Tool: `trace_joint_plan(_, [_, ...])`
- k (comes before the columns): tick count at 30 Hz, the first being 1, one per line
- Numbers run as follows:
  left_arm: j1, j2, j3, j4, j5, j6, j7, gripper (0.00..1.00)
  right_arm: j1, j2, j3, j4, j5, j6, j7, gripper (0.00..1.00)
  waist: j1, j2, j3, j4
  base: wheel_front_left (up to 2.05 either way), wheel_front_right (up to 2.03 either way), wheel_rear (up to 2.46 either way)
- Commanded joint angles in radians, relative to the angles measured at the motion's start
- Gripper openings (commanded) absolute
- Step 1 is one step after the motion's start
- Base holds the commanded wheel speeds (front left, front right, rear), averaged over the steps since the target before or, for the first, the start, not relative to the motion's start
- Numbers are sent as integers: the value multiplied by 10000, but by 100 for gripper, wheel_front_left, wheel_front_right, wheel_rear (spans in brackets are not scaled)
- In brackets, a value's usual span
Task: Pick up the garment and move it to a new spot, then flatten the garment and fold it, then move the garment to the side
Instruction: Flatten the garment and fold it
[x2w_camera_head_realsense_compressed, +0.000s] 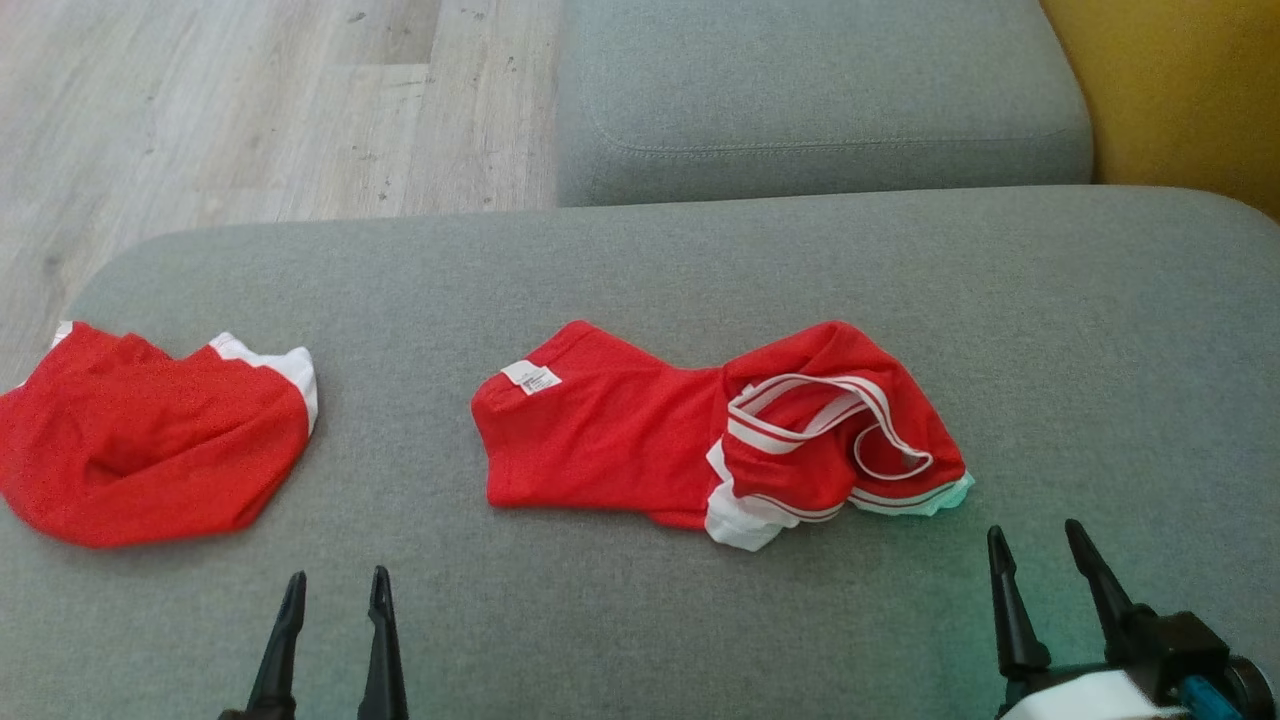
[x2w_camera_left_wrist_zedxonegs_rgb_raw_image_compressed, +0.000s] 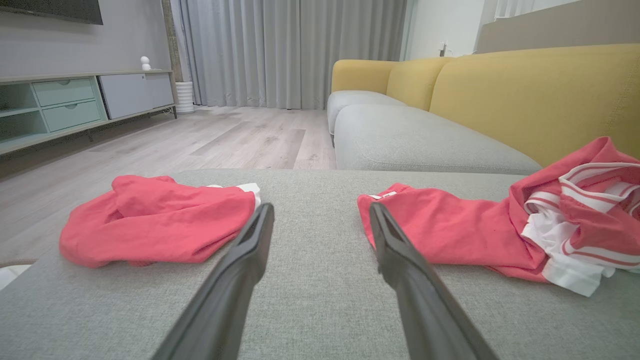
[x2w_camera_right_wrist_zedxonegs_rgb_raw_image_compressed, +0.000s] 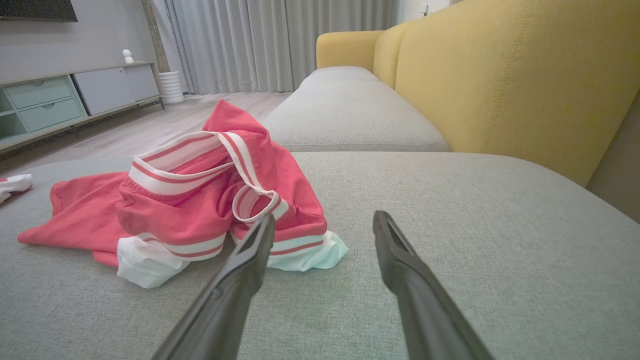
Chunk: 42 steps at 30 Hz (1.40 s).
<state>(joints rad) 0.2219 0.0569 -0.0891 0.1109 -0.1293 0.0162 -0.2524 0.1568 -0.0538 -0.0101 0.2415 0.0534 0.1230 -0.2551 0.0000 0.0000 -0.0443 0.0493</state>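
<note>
A crumpled red garment (x2w_camera_head_realsense_compressed: 640, 430) with white striped trim lies in the middle of the grey sofa seat (x2w_camera_head_realsense_compressed: 640, 270); its bunched, striped end points right. It also appears in the left wrist view as the garment (x2w_camera_left_wrist_zedxonegs_rgb_raw_image_compressed: 450, 230) and in the right wrist view as the garment (x2w_camera_right_wrist_zedxonegs_rgb_raw_image_compressed: 200, 205). My left gripper (x2w_camera_head_realsense_compressed: 335, 590) stands open near the seat's front edge, left of the garment and apart from it. My right gripper (x2w_camera_head_realsense_compressed: 1035, 540) is open just below the garment's right end, holding nothing. My left gripper (x2w_camera_left_wrist_zedxonegs_rgb_raw_image_compressed: 320, 215) points between the two red cloths. My right gripper (x2w_camera_right_wrist_zedxonegs_rgb_raw_image_compressed: 322, 222) hovers beside the striped hem.
A second red cloth (x2w_camera_head_realsense_compressed: 150, 440) with white trim lies bunched at the seat's left end. A further grey cushion (x2w_camera_head_realsense_compressed: 820, 100) sits beyond, with the yellow backrest (x2w_camera_head_realsense_compressed: 1190, 90) at the right. Wooden floor (x2w_camera_head_realsense_compressed: 250, 110) lies past the left edge.
</note>
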Motion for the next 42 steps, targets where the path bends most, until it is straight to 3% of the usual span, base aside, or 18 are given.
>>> trace_joint_plan(1, [-440,-64,364,-288,-3,-61,-93,100,-410,-133,262,-231,63,77,-67,100,0,0,7,-4,0,0,0])
trace_joint_plan(15, [-705,-65,-140,-195,-86,-209,-93,100,-542,-121,380,-140,124,77,-67,100,0,0,87,-213,0,0,0])
trace_joint_plan(21, [-1659,-66,-1665,116,-354,-397,-93,100,-835,-122,679,-282,107,77,-67,100,0,0,329,-686,0,0,0])
trace_joint_plan(32, [-4306,-66,-4983,2857,-1792,-436,283,100,-1535,-119,1347,-667,172,77,-67,100,0,0,1235,-1970,0,0,0])
trace_joint_plan(42, [-5973,-66,-6105,5219,-3030,409,386,100,-1698,-62,1580,-584,275,77,-67,100,0,0,1536,-2709,0,0,0])
